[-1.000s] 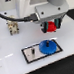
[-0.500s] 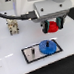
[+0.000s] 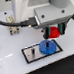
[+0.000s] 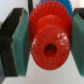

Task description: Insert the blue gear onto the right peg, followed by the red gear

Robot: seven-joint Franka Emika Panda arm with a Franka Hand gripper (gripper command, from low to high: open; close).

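The flat round bright blue plastic gear (image 3: 47, 46) already sits on the black-bordered pale rectangular base plate (image 3: 30, 54), at the end of the plate toward the exterior view's right, where the right peg stands; the peg's top shows through the gear's centre hole, so the gear is on it, and it lies flat and looks settled. That reads as the first half of the task being done. The smaller flat round bright red plastic gear (image 4: 49, 41) is held in the gripper (image 4: 47, 37), its teal pads (image 4: 21, 42) pressed against the gear's rim on both sides, the centre hole facing the wrist camera. In the exterior view the red gear (image 3: 55, 32) hangs above the base plate, just up and to the exterior view's right of the blue gear and apart from it. What remains, by my judgement, is lining the red gear's hole over the same peg, lowering it onto the blue gear, and letting go.
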